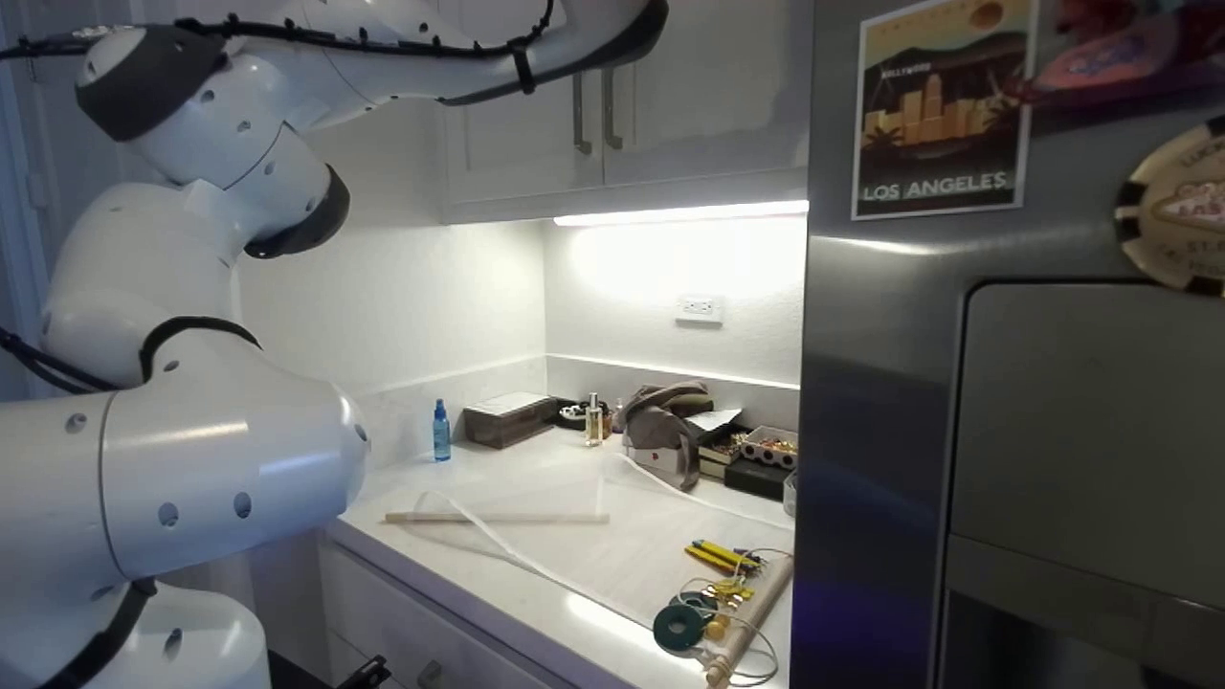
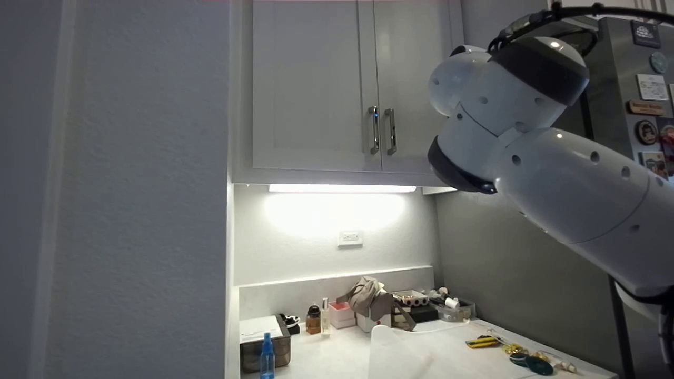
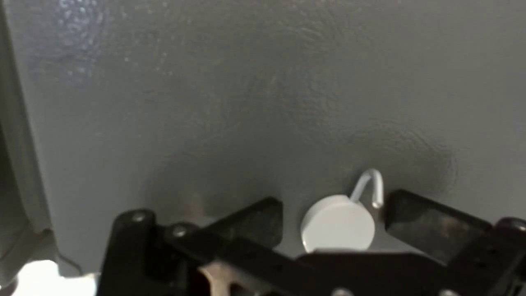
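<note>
In the wrist view, a white round disc with a thin bent metal hook (image 3: 339,228) sits on a grey, finely textured upright surface (image 3: 246,102). My gripper (image 3: 333,216) is open, with its black fingers on either side of the disc. The left finger is apart from the disc. The right finger is close to the hook's tip; I cannot tell whether they touch. The gripper's body hides the disc's lower edge. The gripper is out of view in both exterior views, where only the white arm (image 1: 230,459) shows, also at the right in an exterior view (image 2: 574,184).
A steel fridge (image 1: 890,383) stands beside a white counter (image 1: 574,541). The counter holds a blue spray bottle (image 1: 441,435), brown box (image 1: 502,421), grey-brown cloth (image 1: 660,431), yellow-handled tools (image 1: 718,555) and green rings (image 1: 679,627). Wall cabinets (image 2: 316,89) hang above.
</note>
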You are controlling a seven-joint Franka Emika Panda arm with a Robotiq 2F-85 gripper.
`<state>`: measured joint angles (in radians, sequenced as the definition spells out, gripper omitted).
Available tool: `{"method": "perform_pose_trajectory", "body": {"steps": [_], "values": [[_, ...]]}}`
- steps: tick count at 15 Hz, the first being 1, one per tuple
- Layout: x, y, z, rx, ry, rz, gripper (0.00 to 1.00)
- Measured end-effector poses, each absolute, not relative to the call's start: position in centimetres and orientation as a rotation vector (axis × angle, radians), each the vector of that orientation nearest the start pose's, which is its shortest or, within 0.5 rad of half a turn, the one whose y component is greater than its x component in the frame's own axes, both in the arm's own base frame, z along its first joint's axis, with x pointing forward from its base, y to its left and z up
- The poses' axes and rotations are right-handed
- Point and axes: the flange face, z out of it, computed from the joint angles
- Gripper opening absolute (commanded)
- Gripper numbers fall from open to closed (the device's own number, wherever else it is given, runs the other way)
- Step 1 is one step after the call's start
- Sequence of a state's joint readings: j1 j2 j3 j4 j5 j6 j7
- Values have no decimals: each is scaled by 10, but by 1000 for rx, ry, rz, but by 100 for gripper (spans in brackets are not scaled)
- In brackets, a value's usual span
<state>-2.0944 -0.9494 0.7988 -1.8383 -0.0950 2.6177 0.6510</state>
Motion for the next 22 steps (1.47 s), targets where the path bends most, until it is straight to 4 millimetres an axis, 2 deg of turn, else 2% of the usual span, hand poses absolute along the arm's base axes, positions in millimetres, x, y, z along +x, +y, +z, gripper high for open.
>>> {"method": "perform_pose_trajectory", "body": {"steps": [6,12,19,22], "values": [[374,-241,844,1229,-1185,1165,100],[369,-230,846,1245,-1209,1173,100],[353,-186,838,1317,-1229,1219,100],[354,-166,831,1345,-1208,1231,100]]}}
